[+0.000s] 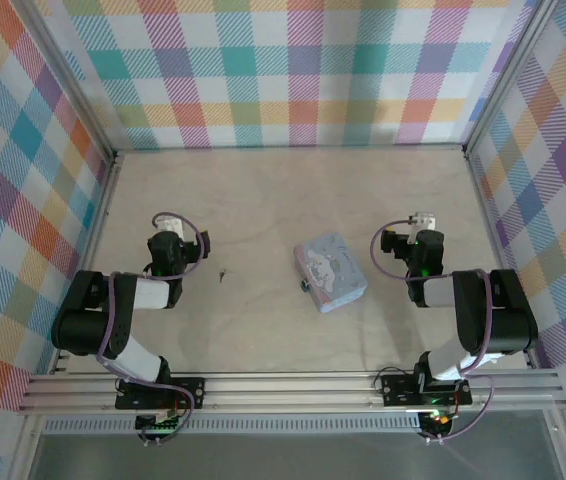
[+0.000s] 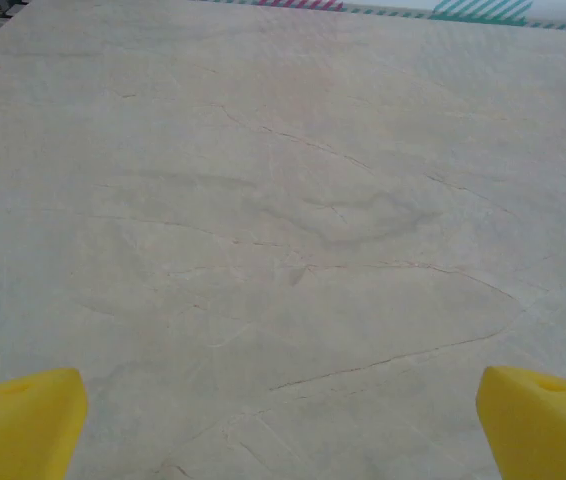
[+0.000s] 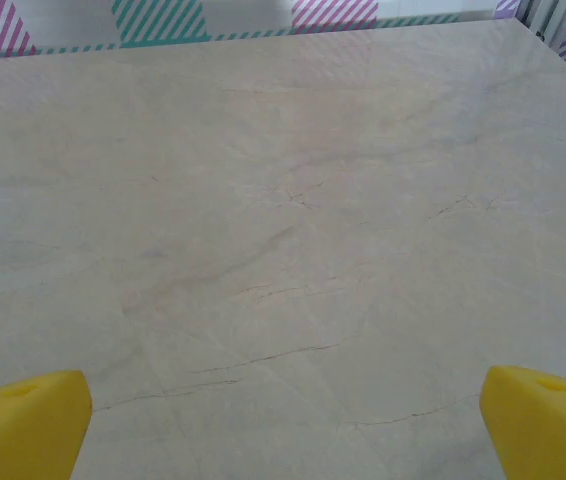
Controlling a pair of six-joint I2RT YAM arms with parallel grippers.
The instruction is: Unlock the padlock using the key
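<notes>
Both grippers are spread wide and holding nothing. The left gripper (image 2: 283,430) shows its yellow fingers (image 2: 21,425) at the bottom corners of its wrist view, with only bare table (image 2: 283,200) between them. The right gripper (image 3: 283,430) looks the same, its yellow fingers (image 3: 548,420) well apart and touching nothing. From above, the key (image 1: 222,273) lies on the table just right of the left arm. The padlock (image 1: 304,285) sits right against the left near edge of the tin (image 1: 333,270), mid-table between the arms.

The pale bench (image 1: 263,195) carries a pastel tin (image 1: 331,272), a padlock (image 1: 304,285) at its eight o'clock edge, a key (image 1: 222,273) farther toward nine.
</notes>
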